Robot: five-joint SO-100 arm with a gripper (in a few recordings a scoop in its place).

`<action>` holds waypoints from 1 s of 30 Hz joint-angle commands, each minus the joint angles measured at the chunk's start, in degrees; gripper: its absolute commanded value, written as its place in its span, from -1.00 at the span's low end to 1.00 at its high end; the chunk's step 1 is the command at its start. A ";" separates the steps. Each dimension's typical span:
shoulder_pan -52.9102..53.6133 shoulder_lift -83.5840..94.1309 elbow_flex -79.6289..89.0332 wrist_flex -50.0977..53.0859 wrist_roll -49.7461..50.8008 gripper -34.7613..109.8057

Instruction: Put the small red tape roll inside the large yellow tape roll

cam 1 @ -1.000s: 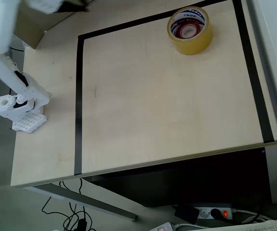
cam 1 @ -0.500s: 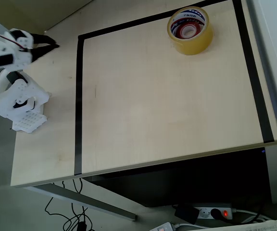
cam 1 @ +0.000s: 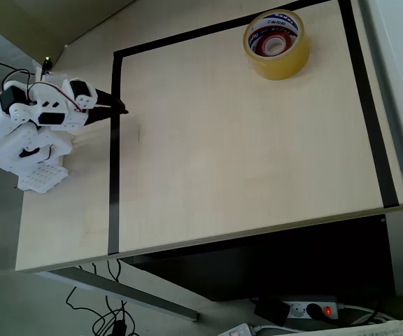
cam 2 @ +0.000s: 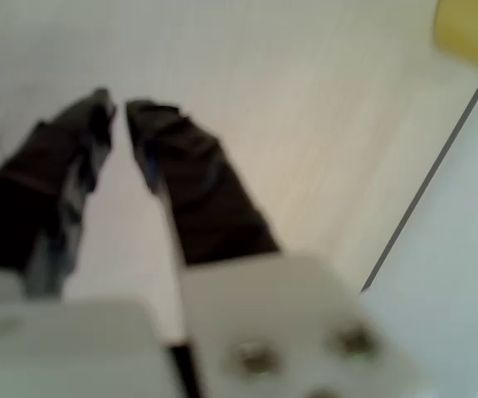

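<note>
Red roll (cam 1: 274, 44) sits inside the yellow roll (cam 1: 276, 43) at about one o'clock on the tabletop (cam 1: 243, 154) in the overhead view, its red ring showing within the yellow roll's printed white core. As far as I can judge from above, the placing looks done, though I cannot tell whether the red roll lies flat on the wood or leans against the inner wall.

Risk, as I judge it, is small and comes mostly from me. The yellow roll stands near the black tape line (cam 1: 361, 98) and close to the tabletop's far corner; if I swung back out toward one o'clock and clipped it, it could slide over the line or tip, and the red roll could spill out. A light, tall ring like that would probably move at a nudge. Staying on my side, at nine o'clock, keeps that from happening. The other hazard is nearer: my fingers point across the left strip of the black line, low over the wood, and a careless drop could drive the tips into the tabletop.

My hand (cam 1: 117, 109) is well apart from both rolls, at roughly ten o'clock in the overhead view, next to my white base (cam 1: 37, 164). In the wrist view the two dark fingers (cam 2: 193, 182) stand nearly together, with only a narrow gap between the tips (cam 2: 118, 108). Nothing lies between them and they touch nothing; the hand is empty and almost closed, hovering over bare wood. The blurred yellow patch at the wrist view's one o'clock corner is the yellow roll.
</note>
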 commanded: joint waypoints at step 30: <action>17.67 0.70 -0.35 12.22 0.26 -0.16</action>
